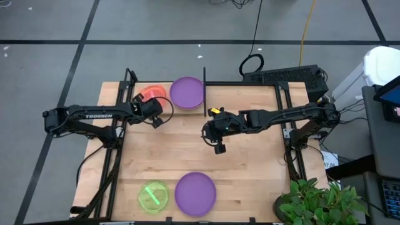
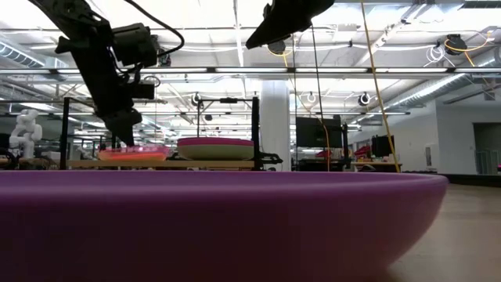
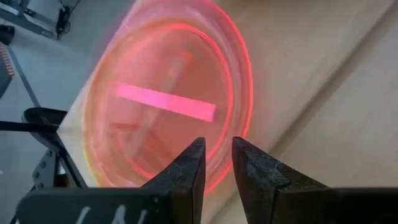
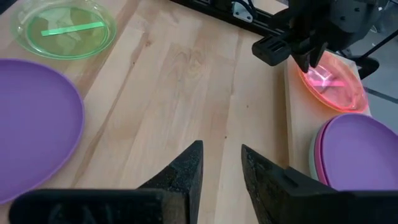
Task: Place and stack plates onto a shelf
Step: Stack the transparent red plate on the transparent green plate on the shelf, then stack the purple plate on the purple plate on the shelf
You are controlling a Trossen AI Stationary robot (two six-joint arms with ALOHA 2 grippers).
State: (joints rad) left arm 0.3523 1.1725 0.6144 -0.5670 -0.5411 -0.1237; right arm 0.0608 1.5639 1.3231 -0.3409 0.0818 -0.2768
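The shelf (image 1: pixel 167 109) runs along the table's far left edge. On it lie a translucent red-orange plate stack (image 1: pixel 150 94) and a purple plate (image 1: pixel 186 92) on top of magenta and pale ones (image 4: pixel 317 155). A neon-green plate (image 1: pixel 153 195) and a purple plate (image 1: pixel 195 194) lie flat near the table's near edge. My left gripper (image 3: pixel 217 163) hovers at the red plate's rim (image 3: pixel 217 177), narrowly open, pointing down. My right gripper (image 4: pixel 221 163) hangs above the bare tabletop at mid-table, narrowly open and holding nothing. My left gripper has its fingertips (image 3: pixel 194 155) on either side of the red plate's rim (image 3: pixel 239 93) on the side toward the table's middle, coming from above. I cannot tell whether they touch it. The plate lies flat on the shelf.
A black upright post (image 1: pixel 204 87) stands at the shelf's right end, beside the purple stack. Black frame rails (image 1: pixel 284 106) border the table's left and right sides. A potted plant (image 1: pixel 319 203) sits at the near right corner. Bare wood (image 1: pixel 187 150) lies between the shelf and the near plates.
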